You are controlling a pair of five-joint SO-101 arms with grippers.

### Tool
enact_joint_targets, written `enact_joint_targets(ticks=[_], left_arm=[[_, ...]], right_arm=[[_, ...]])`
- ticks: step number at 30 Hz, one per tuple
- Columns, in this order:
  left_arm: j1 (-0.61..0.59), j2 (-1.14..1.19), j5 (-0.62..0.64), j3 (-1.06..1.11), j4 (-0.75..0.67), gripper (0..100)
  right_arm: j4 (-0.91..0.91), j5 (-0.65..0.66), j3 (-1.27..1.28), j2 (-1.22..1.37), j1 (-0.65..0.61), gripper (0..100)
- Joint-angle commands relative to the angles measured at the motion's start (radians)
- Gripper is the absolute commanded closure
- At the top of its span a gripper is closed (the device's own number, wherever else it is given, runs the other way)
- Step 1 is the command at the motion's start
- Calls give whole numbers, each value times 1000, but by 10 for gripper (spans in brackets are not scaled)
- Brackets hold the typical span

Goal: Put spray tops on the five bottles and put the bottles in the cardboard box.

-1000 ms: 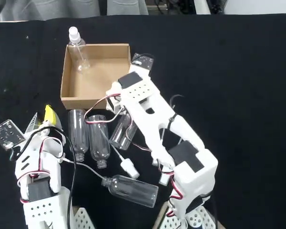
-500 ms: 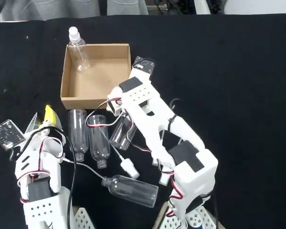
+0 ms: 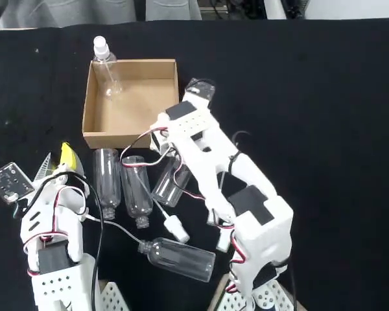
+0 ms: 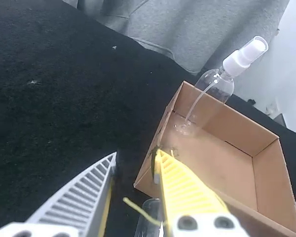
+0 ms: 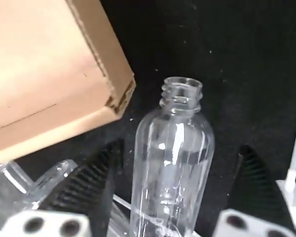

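On the black desk, an uncapped bottle, lying at 5 o'clock from the cardboard box, is straddled by the released right gripper; closing is probably needed next, for capping.

The right arm covers part of the uncapped bottle, its base cropped in the right wrist view.

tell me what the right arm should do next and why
Probably close the right gripper on the uncapped bottle. Its fingers stand open on either side of the bottle's body, just beside the cardboard box, so the grasp looks lined up. The bottle has no top on, and likely needs to be held before the loose spray top can go on.
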Motion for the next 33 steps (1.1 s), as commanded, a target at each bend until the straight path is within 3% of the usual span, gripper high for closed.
enact_joint_targets(ticks=[1,4,10,19,27,33], left_arm=[[-10,-8,0,25,-25,884],[-10,-8,0,25,-25,884],[-10,-8,0,25,-25,884],[-10,-8,0,25,-26,884],[-8,-8,0,25,-26,884],[-1,-8,0,25,-23,884]], right_arm=[[41,-2,-81,-5,28,691],[44,-2,-82,-5,28,716],[40,0,-82,-5,29,886],[64,15,-93,-15,51,900],[385,230,-341,-5,72,900],[486,399,-423,-12,72,900]])
